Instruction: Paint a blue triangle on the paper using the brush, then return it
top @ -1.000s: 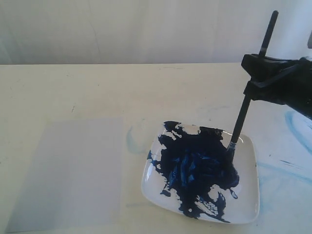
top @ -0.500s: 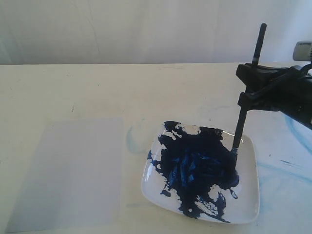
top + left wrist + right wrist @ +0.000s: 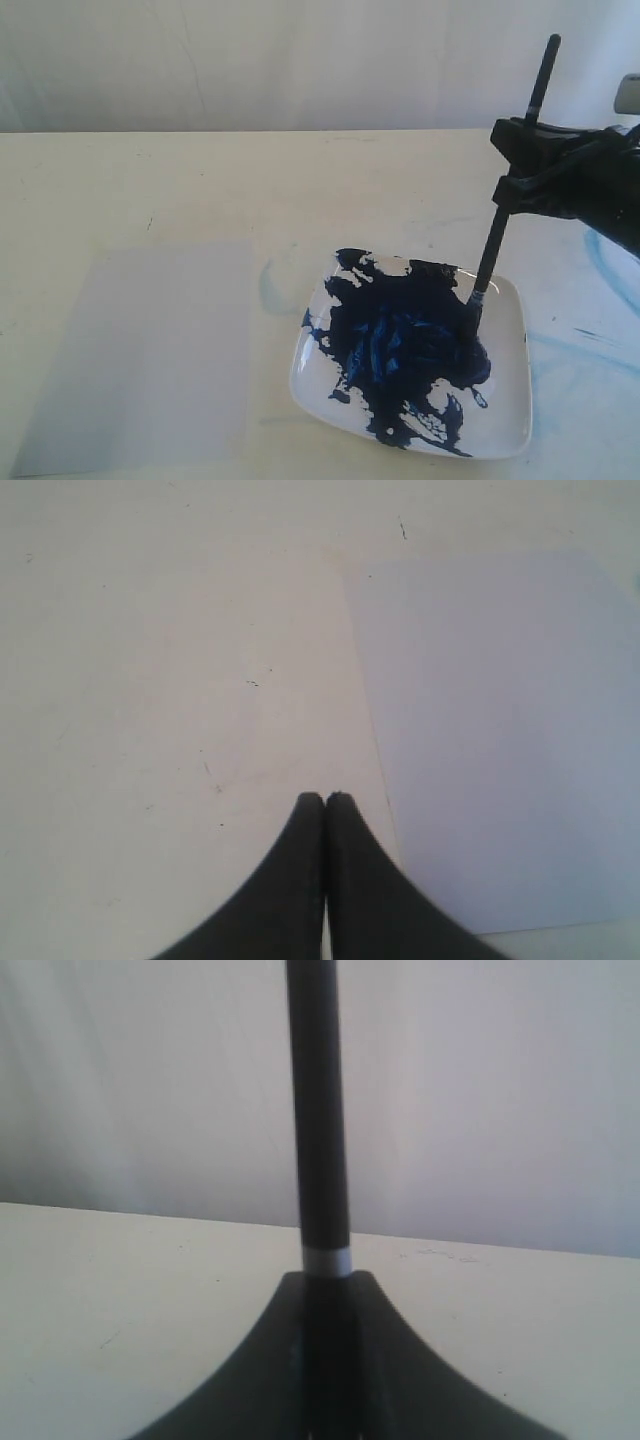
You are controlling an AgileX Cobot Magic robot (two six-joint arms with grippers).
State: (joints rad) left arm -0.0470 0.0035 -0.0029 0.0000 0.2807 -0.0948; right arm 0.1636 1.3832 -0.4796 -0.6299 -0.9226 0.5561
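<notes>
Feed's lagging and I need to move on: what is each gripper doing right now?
Left gripper: closed, holding nothing.
Right gripper: closed on the brush.

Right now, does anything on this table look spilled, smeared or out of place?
Yes. Faint light-blue smears stain the bare table between the paper and the plate, and more blue streaks lie right of the plate in the exterior view. That is paint off its plate. The paper shows no paint.
</notes>
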